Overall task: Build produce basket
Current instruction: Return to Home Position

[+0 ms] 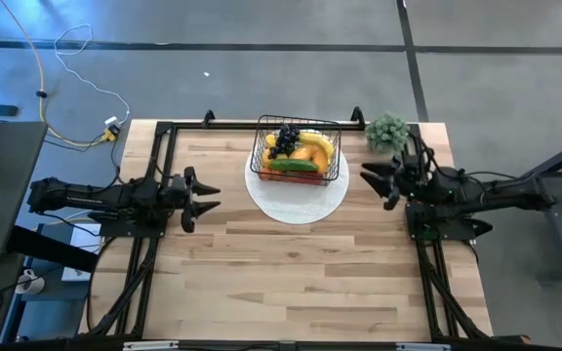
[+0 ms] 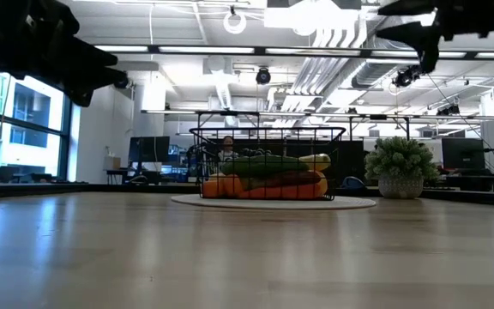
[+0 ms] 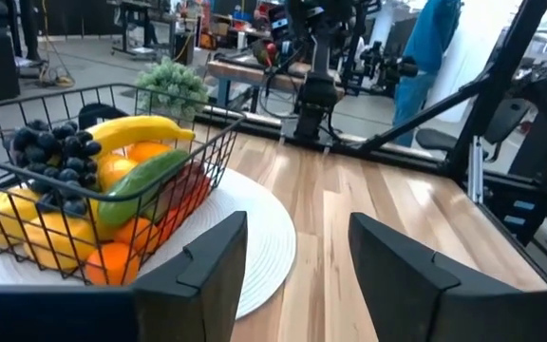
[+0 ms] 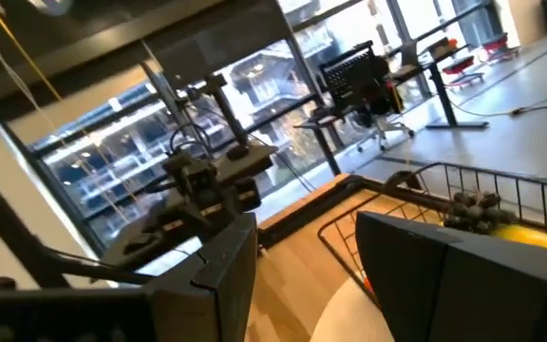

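The bench (image 1: 291, 283) carries one cluster of things at its far middle, and the basket (image 1: 259, 146) at that cluster's centre serves as the marker for everything else.

The left hand (image 1: 213, 196) hangs to the basket's left, well apart from it, fingers spread and holding nothing. The right hand (image 1: 369, 180) hangs to the basket's right, near it but not touching, fingers likewise parted and empty. Both point inward at the basket and sit slightly forward of its near wall. In the low view both ride above the level of its rim. The right hand is the nearer of the two.

The white plate (image 1: 296, 210) lies under the basket and shows mostly in front of it. The plant (image 1: 388, 130) stands just beyond the basket's right far corner, close behind the right hand.

The basket's long axis runs left to right, roughly along the line joining the two hands. The produce (image 1: 303, 154) fills it. The banana (image 1: 318, 142) and cucumber (image 1: 294, 166) lie along that same axis, and the grapes (image 1: 286, 136) are heaped toward the left far corner.

Nothing lies loose outside the basket, so the loading looks finished. What remains is for each arm to pull straight back from the basket. The right one has less room, with the plant at its side.
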Motion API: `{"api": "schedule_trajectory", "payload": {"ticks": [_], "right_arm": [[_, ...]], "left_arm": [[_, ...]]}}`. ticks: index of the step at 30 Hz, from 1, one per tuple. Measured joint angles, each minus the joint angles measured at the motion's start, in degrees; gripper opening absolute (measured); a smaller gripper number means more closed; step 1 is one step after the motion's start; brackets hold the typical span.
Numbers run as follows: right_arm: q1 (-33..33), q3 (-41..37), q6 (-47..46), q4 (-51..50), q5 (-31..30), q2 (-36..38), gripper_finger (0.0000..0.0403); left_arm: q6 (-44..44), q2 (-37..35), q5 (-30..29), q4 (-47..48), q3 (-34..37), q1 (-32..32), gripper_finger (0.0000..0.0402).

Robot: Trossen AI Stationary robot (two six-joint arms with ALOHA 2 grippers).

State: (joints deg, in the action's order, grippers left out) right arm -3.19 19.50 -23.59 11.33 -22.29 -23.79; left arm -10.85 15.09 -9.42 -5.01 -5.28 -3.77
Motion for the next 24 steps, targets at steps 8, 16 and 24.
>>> {"api": "schedule_trajectory", "payload": {"ticks": [8, 16, 24], "right_arm": [[-2.3, -7.3, 2.7, 0.8, -0.1, 9.9, 0.0162], [-2.6, -12.8, 1.1, -3.8, 0.2, 16.8, 0.0162], [-2.6, -15.1, 0.0, -10.6, 1.7, 22.4, 0.0162]], "left_arm": [[-1.8, 0.0, 0.3, 0.5, 0.0, 0.0, 0.0168], [0.5, 0.0, -0.4, 0.5, 0.0, 0.0, 0.0168], [0.4, -0.3, -4.1, -5.5, 0.0, 0.0, 0.0168]]}}
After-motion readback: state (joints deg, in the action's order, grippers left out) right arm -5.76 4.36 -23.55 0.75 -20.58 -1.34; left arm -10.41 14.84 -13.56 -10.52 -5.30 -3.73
